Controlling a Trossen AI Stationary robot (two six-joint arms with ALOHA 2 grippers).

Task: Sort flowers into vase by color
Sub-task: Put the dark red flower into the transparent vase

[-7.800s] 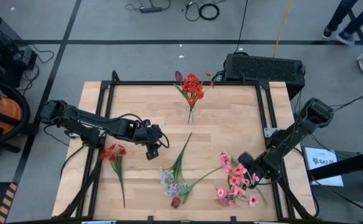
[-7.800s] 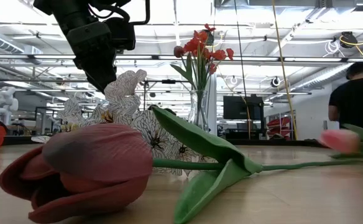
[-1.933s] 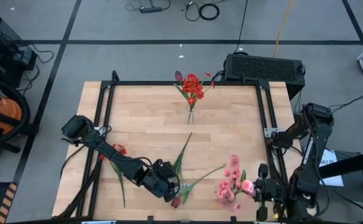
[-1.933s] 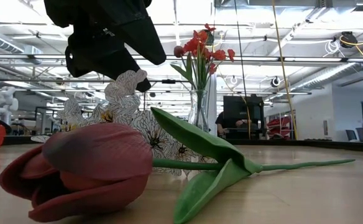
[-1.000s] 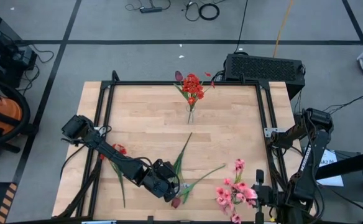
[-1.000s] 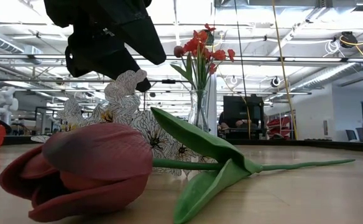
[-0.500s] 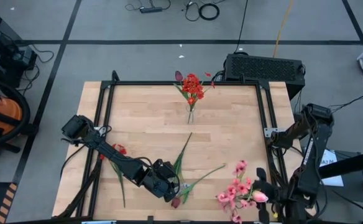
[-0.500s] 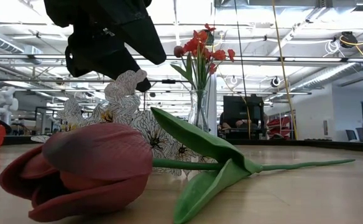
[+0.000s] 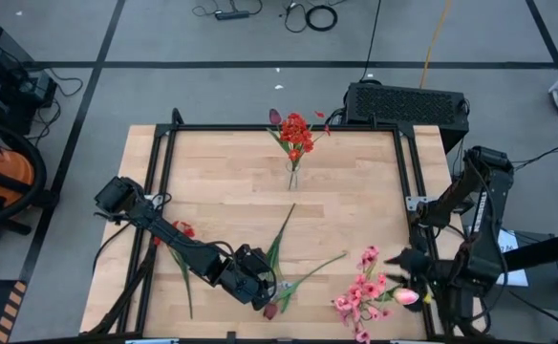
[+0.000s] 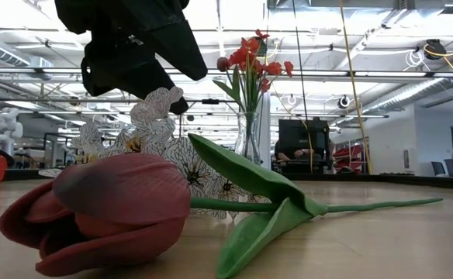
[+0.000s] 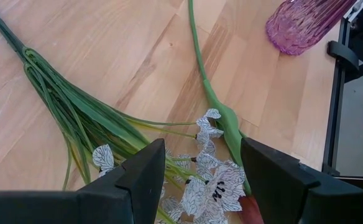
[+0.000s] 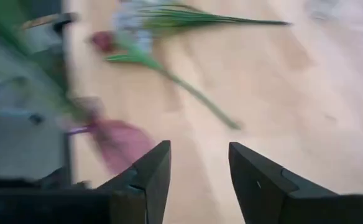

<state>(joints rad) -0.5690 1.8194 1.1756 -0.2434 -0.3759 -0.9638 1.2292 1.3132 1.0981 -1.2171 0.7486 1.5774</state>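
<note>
Left gripper [image 9: 260, 289]: low over the near middle of the wooden table [image 9: 222, 191], fingers part open and holding nothing. In the left wrist view they straddle the white-grey spray [image 11: 215, 190] lying on the wood.
White-grey spray: lies on the table among long green blades, its pale veined blossoms just beside a maroon tulip bud [image 9: 270, 311].
Maroon tulip bud: lies on its side near the table's front edge. Its green stem runs away across the wood. In the low view it fills the foreground [image 10: 102, 205].
Right gripper [image 9: 415, 277]: at the near right edge of the table. Its fingers are apart, with nothing held. A pink bud [image 9: 405, 297] sits right against the arm.
Pink blossoms [image 9: 360, 296]: a cluster near the front right corner, close beside the right arm.
Red cluster [image 9: 176, 232]: lies on the left side of the table, partly under the left arm.
Clear glass vase [image 9: 292, 175]: stands at the far middle of the table, holding red flowers [image 9: 296, 132].
Pink flowers: seen also in the left wrist view, near a table edge.
</note>
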